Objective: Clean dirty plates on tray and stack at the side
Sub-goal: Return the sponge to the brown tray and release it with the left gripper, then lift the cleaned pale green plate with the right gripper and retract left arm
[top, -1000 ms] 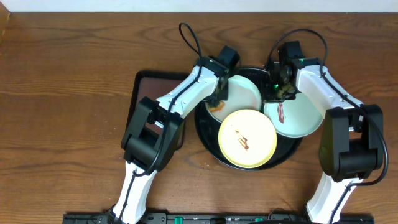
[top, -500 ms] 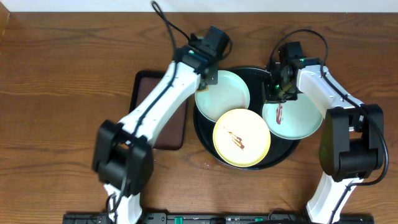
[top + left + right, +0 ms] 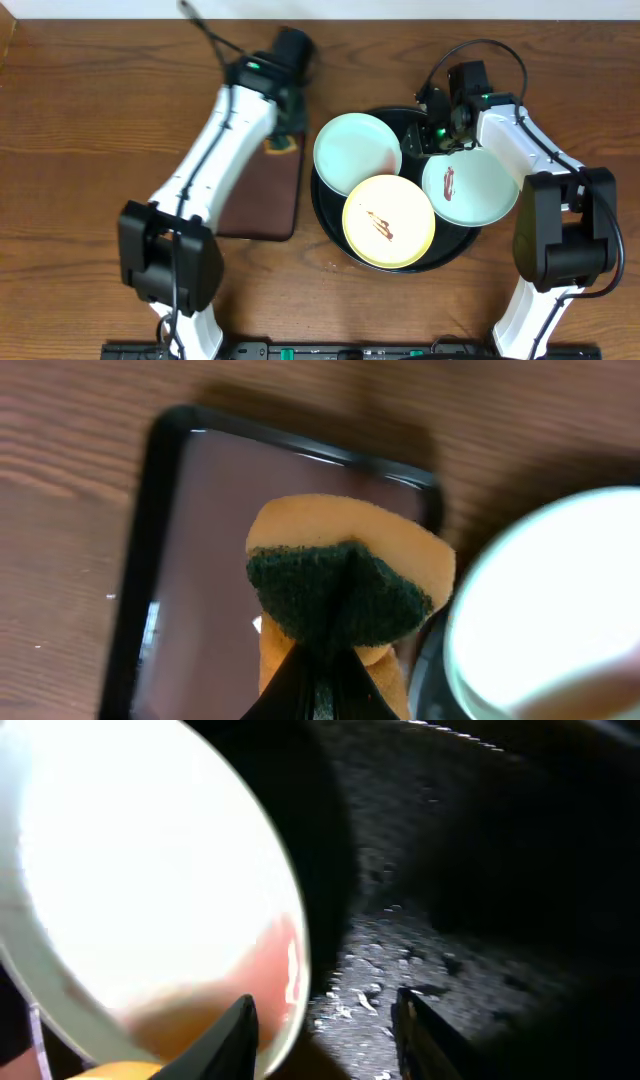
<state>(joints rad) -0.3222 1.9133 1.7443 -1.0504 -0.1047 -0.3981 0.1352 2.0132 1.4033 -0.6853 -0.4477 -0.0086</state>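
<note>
**Sponge over the brown tray, three plates on the black tray**

The left gripper [image 3: 322, 660] is closed on a folded orange-and-green sponge [image 3: 345, 585], held above the far right corner of the brown tray [image 3: 200, 540]. All three plates sit on the black tray [image 3: 328, 225] at the centre of the surface. A clean-looking mint plate [image 3: 357, 152] is far left, a smeared mint plate [image 3: 470, 185] is right, and a smeared yellow plate [image 3: 389, 221] is nearest. The right gripper [image 3: 325, 1010] is open and empty over the tray's far side, between the mint plates.
</note>
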